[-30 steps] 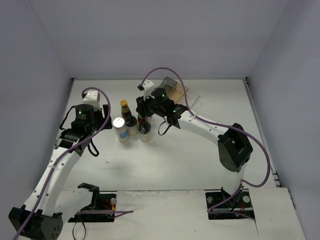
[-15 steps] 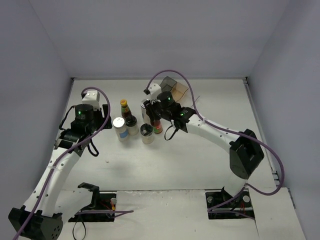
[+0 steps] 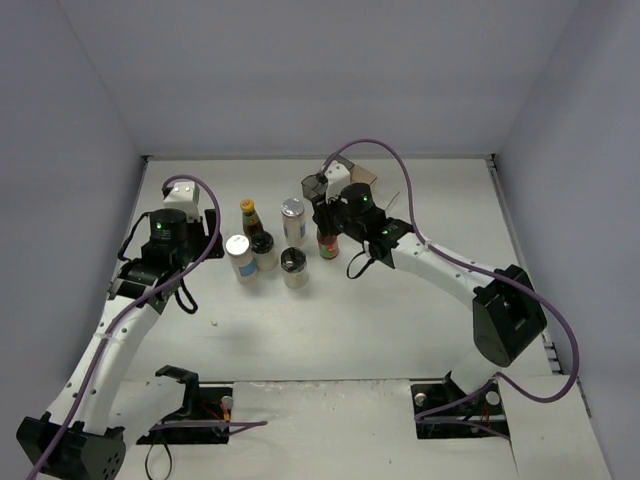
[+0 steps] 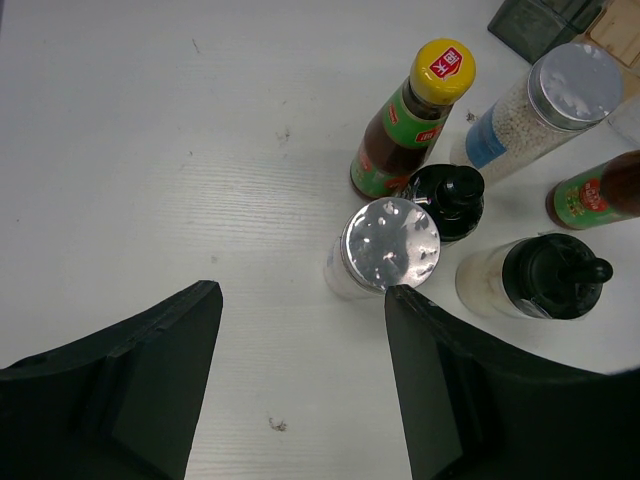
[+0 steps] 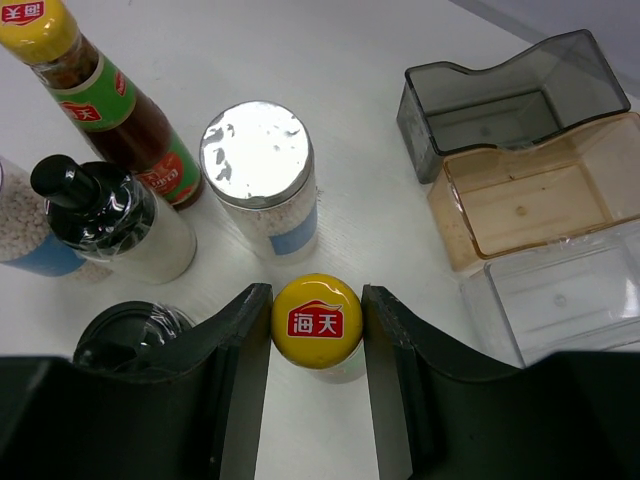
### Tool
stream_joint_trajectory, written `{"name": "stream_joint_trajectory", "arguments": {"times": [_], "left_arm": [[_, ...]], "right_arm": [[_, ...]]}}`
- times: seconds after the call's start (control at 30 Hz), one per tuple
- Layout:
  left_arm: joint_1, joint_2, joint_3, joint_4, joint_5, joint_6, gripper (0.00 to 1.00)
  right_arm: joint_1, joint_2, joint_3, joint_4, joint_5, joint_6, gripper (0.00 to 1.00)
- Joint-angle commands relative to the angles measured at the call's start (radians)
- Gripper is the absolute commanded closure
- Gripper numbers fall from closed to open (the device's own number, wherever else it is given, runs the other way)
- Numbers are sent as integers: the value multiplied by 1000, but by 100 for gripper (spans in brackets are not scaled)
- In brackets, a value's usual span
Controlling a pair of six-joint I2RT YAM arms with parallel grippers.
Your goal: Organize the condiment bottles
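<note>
Jaws, right: right gripper clenched on the upright sauce bottle at its yellow cap.
Jaws, left: left gripper parted, empty.
Bearing: stepped rack lies up-right of the held bottle; right arm nearer.

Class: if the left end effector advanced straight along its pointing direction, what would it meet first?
Probably the bare white table; the silver-lidded clear shaker stands just beside that line, depth unclear.
</note>
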State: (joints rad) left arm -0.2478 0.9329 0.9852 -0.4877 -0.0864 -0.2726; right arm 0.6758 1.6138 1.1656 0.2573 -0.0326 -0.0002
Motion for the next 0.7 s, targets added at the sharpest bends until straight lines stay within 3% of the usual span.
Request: {"name": "stream_joint_trajectory", "arguments": {"times": [0.0, 0.23, 0.67], "left_arm": [[-5, -11, 18, 67, -10, 7, 34], [-4, -6, 18, 69, -7, 6, 34], [-4, 0, 15, 70, -3, 6, 34]], "right_arm": [[-36, -80, -1, 169, -39, 0, 100], [-65, -81, 55, 132, -61, 0, 100], [-125, 23, 365, -7, -102, -35, 100]]}}
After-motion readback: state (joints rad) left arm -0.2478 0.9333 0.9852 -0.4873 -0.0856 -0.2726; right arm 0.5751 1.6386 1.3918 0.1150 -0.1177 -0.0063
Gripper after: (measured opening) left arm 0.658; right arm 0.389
